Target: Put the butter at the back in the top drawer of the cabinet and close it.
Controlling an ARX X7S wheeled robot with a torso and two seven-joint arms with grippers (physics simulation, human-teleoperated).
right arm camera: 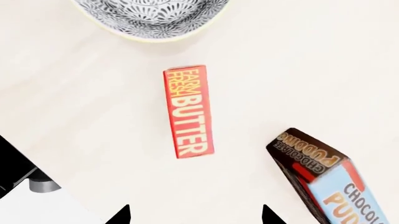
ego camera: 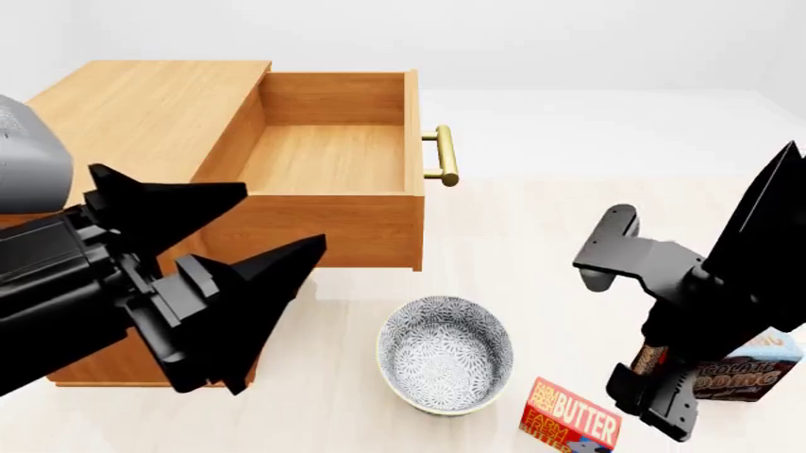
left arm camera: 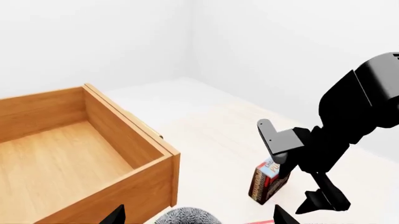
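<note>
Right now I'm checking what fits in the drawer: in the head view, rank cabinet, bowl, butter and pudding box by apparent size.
1. cabinet
2. bowl
3. and 4. unsure: the butter and pudding box are each partly hidden or cut off.

The top drawer (left arm camera: 74, 154) stands pulled out, its wooden inside bare. Beyond its corner, the right arm (left arm camera: 349, 135) hangs over the pale surface (left arm camera: 212, 135) — a chocolate pudding box (left arm camera: 267, 182) stands beneath it, a patterned bowl's rim (left arm camera: 187, 217) nearby.
</note>
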